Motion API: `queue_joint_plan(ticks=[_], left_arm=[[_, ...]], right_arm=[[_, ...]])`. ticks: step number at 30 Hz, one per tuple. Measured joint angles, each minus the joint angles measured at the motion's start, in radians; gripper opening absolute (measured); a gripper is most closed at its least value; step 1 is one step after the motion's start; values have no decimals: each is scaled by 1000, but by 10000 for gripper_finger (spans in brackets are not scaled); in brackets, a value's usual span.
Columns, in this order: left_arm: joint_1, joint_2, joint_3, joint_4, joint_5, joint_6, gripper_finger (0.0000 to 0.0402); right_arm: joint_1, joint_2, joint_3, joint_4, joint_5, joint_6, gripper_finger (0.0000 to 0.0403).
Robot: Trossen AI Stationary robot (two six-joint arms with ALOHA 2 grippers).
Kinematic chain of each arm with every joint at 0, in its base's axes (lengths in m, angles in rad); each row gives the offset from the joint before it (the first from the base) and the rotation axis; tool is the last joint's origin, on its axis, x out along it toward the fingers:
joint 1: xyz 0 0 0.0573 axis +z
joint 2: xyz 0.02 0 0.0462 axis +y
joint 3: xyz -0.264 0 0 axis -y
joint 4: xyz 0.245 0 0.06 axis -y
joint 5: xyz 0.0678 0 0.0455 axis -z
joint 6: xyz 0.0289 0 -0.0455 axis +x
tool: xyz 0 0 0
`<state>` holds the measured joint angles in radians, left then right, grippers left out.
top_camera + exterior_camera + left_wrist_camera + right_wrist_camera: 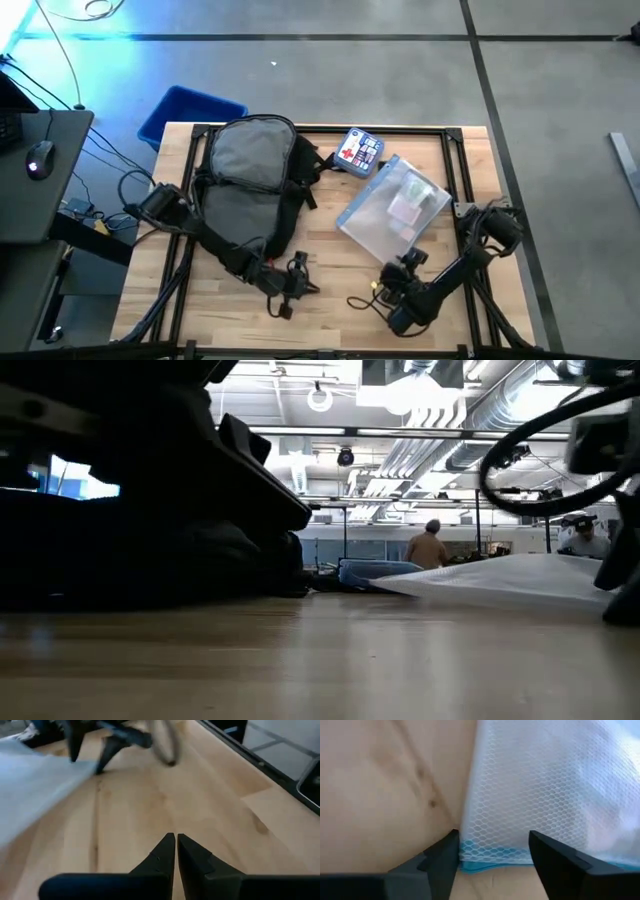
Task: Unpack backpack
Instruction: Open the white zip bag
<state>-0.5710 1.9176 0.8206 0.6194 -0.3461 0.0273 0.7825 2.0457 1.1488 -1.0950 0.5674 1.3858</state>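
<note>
The black backpack (245, 175) lies on its back on the table's left half, its grey lining showing; in the low view the backpack (150, 510) is a dark mass. The clear plastic zip pouch (395, 210) lies flat to its right. My left gripper (295, 285) hovers shut by the backpack's near end; in the left wrist view the gripper (176, 840) is over bare wood. My right gripper (408, 265) is open at the pouch's near edge. In the right wrist view the gripper (492, 842) has its fingers on either side of the pouch's blue-edged corner (490, 865), without a clear touch.
A small blue pouch with a red cross (360, 150) lies near the far edge, between the backpack and the clear pouch. A blue bin (190, 110) stands on the floor beyond the far left corner. Bare wood (340, 270) lies between the two grippers. People (430, 545) are far off.
</note>
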Motion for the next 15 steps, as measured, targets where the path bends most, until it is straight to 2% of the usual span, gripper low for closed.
queue_joint_plan(ticks=[4, 7, 8, 12, 15], left_arm=[[-31, 30, 27, -8, -66, 25, 0], [-68, 42, 61, -9, -222, 86, 0], [-82, 45, 73, -11, -272, 113, 0], [-122, 50, 100, -16, -373, 234, 0], [-137, 50, 110, -15, -391, 295, 4]], right_arm=[[-50, 2, -3, 51, -2, 24, 117], [-84, 3, 16, 114, 0, -3, 35], [-94, 3, 26, 136, 7, -29, 18], [-137, 13, 124, 302, 48, -151, 13], [-173, 12, 187, 485, 57, -362, 4]])
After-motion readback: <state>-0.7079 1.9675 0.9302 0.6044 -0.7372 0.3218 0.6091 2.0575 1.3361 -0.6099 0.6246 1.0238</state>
